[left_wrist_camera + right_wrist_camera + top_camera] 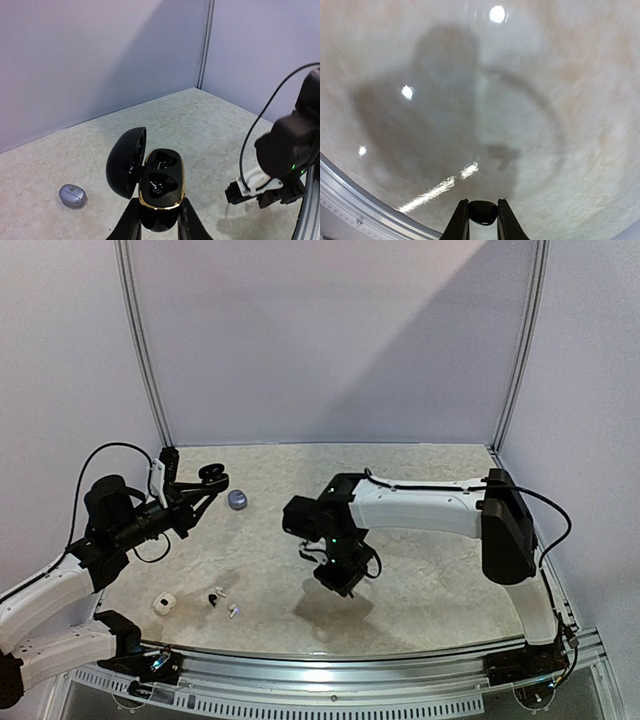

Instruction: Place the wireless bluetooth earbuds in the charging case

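My left gripper [159,220] is shut on the base of a black charging case [161,187] with a gold rim. It holds the case above the table at the back left [212,476], with the lid [125,162] swung open to the left. Its two wells are dark and glossy; I cannot tell whether either holds a bud. My right gripper [483,201] is shut on a small black earbud [482,214] and hangs over the table's middle [335,580], pointing down. Three more earbuds lie near the front left, one black [214,597] and two pale [233,611].
A greyish-lavender closed case [237,499] lies on the table just right of the held case, also seen in the left wrist view [73,196]. A small white case [164,603] sits near the front left edge. The metal front rail [350,197] runs below the right gripper.
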You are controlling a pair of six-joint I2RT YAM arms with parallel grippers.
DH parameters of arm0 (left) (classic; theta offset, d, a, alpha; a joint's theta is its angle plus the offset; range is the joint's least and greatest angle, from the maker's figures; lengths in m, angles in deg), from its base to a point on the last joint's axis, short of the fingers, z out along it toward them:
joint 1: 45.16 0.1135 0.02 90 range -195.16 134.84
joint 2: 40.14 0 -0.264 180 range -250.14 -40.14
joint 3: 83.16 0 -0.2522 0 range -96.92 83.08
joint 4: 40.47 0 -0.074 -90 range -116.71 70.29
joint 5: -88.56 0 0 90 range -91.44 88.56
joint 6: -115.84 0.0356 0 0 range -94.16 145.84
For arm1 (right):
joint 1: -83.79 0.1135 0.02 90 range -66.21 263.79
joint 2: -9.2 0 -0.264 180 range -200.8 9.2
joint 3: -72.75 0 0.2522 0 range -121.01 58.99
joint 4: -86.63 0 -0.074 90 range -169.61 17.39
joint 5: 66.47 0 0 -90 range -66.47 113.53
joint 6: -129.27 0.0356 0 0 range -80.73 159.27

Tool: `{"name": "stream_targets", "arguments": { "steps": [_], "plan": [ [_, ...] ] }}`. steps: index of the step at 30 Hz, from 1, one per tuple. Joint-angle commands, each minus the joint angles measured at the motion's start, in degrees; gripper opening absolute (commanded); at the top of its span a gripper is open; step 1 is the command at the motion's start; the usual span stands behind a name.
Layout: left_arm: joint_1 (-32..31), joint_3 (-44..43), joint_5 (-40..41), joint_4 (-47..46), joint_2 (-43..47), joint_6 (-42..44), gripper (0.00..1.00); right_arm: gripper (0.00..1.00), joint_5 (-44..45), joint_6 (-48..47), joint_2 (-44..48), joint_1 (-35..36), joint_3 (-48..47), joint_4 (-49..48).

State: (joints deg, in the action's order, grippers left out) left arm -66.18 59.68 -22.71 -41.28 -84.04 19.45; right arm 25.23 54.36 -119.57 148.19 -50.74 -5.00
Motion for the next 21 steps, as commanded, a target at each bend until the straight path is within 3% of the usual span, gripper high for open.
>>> {"name": "stream_targets", "arguments": {
  "steps": [1,7,15,21],
  "plan": [
    [-0.48,0.69,-4.67,-4.47,0.54,5.45,0.00,0.00,9.09,1.20,5.53,0.33,-9.66,-4.97],
    [-1.25,2.77,-11.13,-12.45,3.34,14.73,0.00,0.00,14.60,-3.49,15.63,3.13,-7.86,-31.24],
    [-1.92,2.64,-12.78,-15.02,4.04,16.41,0.00,0.00,10.49,-15.96,20.92,7.37,1.06,-65.61],
    [-1.96,1.71,-11.39,-13.63,4.61,12.89,0.00,0.00,7.92,-21.54,20.25,7.64,3.71,-75.69]
  ]
}}
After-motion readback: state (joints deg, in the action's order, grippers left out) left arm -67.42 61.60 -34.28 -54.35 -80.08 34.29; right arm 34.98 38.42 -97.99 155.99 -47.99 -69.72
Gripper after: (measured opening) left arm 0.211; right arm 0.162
